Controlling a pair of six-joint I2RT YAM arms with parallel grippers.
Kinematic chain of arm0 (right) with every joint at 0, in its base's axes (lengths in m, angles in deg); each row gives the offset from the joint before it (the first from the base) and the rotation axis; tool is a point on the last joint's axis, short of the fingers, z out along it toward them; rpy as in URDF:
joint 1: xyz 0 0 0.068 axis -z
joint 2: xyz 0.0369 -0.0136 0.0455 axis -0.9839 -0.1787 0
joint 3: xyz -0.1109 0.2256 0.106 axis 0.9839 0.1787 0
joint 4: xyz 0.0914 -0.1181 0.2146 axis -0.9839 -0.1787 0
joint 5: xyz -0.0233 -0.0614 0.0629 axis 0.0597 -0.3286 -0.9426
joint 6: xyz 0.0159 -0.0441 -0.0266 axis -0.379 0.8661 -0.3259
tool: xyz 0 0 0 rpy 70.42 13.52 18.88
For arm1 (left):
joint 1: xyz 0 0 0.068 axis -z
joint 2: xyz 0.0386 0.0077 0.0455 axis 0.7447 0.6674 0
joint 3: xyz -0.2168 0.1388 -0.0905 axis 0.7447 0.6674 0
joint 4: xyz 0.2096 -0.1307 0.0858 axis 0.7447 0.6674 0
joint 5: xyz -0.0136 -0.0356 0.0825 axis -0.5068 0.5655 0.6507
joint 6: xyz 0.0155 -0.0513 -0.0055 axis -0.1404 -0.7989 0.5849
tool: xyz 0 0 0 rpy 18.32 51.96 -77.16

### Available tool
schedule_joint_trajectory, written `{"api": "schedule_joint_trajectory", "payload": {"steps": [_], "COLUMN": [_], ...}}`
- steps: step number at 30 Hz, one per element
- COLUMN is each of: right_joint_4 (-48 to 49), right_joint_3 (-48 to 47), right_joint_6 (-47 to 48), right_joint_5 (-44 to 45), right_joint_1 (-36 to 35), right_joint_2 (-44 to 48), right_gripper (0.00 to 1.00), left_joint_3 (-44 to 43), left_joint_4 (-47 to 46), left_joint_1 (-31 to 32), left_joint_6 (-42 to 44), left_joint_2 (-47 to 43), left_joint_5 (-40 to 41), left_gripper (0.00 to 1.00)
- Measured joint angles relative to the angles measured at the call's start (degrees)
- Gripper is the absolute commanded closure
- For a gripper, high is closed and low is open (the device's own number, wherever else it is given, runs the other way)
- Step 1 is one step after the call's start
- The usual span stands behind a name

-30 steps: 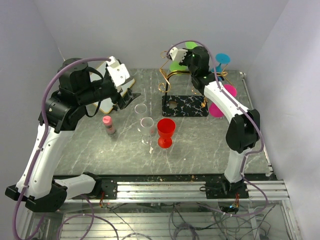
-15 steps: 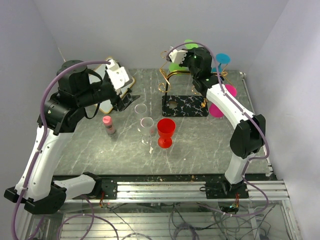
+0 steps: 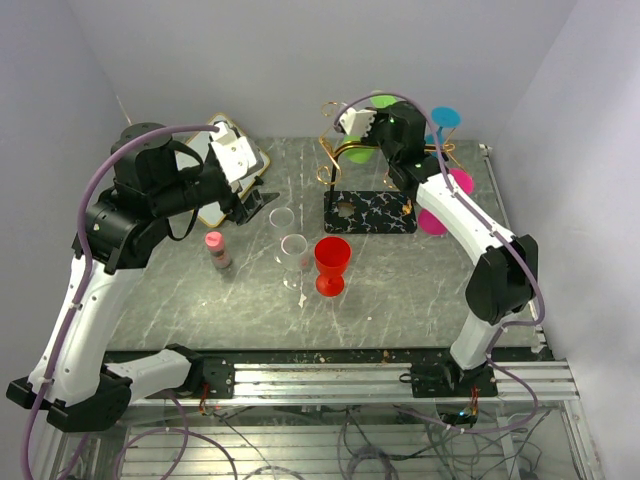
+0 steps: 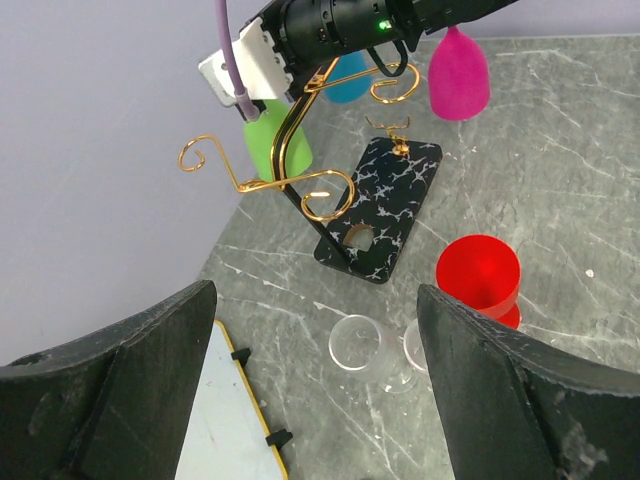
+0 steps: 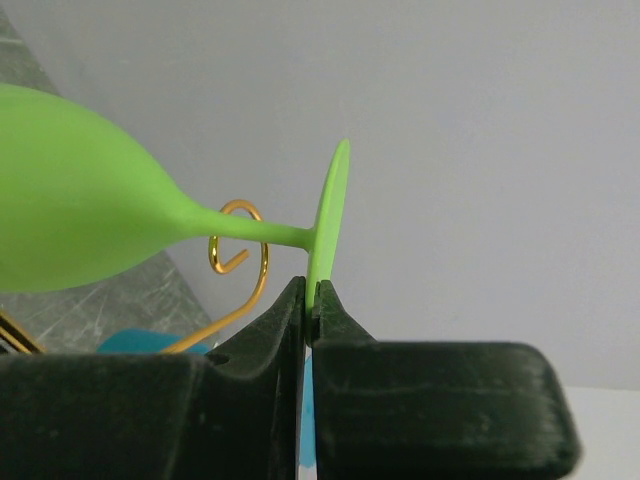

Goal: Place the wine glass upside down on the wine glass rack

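While grey, white-veined desk (image 3: pixel 400 290) sits btwn plain lilac walls (image 3: pixel 250 60), right tool (image 5: pixel 308 300) pinches smooth lime-green wine glass (image 5: pixel 70 220) by foot rim, bowl beside thin gold-wire rack (image 4: pixel 385 205); left tool (image 4: pixel 315 300) wide, empty.

No text, label, brand, number or sign can be read on anything in these views.
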Motion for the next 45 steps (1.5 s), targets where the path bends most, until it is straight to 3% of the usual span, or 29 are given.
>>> {"api": "schedule_joint_trajectory", "payload": {"steps": [45], "right_joint_4": [-3.8], "right_joint_3": [-0.7], "right_joint_6": [-1.9], "right_joint_5": [4.0], "right_joint_1": [4.6], "right_joint_2": [-0.5], "right_gripper": [1.0], "left_joint_3": [0.6], "left_joint_4": [0.2], "left_joint_1": [-0.1], "left_joint_6": [0.2], "left_joint_2": [0.0], "left_joint_5": [-0.2], "left_gripper": [0.08]}}
